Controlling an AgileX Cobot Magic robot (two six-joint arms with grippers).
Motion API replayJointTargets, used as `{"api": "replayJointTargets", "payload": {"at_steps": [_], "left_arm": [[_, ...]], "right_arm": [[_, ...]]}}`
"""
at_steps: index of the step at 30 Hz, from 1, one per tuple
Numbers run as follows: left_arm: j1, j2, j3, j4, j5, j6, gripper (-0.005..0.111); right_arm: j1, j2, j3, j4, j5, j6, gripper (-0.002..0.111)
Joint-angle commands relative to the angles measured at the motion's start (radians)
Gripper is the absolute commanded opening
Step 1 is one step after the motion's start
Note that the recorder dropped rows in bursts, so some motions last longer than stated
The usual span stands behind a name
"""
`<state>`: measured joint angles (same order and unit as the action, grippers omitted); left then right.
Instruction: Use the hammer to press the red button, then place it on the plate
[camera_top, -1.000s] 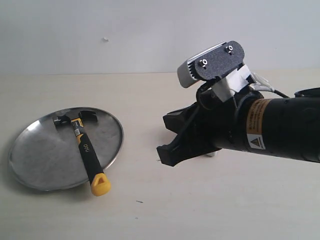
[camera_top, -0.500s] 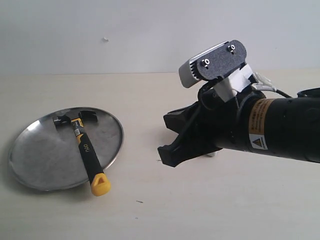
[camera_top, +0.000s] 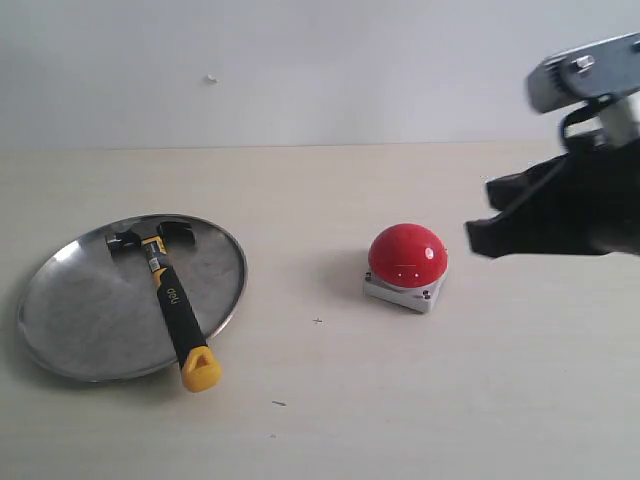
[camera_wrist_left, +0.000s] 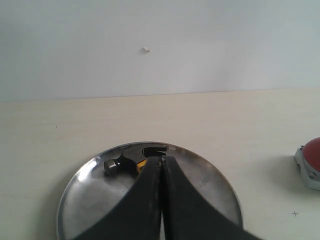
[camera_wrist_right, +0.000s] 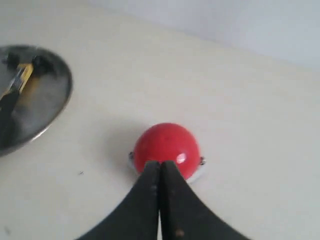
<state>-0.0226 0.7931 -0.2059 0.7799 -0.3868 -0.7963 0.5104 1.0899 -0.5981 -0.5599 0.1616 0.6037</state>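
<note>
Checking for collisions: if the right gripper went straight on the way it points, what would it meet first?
Probably the button: the shut right gripper points at its dome with nothing between, though depth is unclear.

Tabletop: pale beige, matte, a few small dark specks. Wall: plain off-white, rising from the far edge, one small white mark. Light: soft, even, faint shadows.
</note>
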Motion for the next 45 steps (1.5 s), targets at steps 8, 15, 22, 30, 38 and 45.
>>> {"api": "replayJointTargets", "payload": {"at_steps": [8, 15, 22, 30, 38, 45], "left_arm": [[0.003, -0.005, 0.005, 0.000, 0.004, 0.001, 0.000], [0.003, -0.005, 0.005, 0.000, 0.004, 0.001, 0.000], [0.003, -0.005, 0.005, 0.000, 0.004, 0.001, 0.000], [0.003, -0.005, 0.005, 0.000, 0.004, 0.001, 0.000], [0.003, -0.005, 0.005, 0.000, 0.004, 0.001, 0.000], [0.003, -0.005, 0.005, 0.000, 0.004, 0.001, 0.000]], "right_arm": [[-0.631, -0.604, 0.319, 0.064, -0.084, 0.038, 0.000], [-0.665, -0.764, 0.371, 0.064, -0.020, 0.027, 0.000], [-0.665, -0.812, 0.373, 0.138, 0.097, 0.027, 0.000], [-0.665, -1.090, 0.503, 0.374, 0.102, -0.294, 0.000], [-0.713, -1.090, 0.590, 0.625, 0.084, -0.651, 0.000], [-0.715, -1.090, 0.598, 0.620, 0.104, -0.646, 0.000]]}}
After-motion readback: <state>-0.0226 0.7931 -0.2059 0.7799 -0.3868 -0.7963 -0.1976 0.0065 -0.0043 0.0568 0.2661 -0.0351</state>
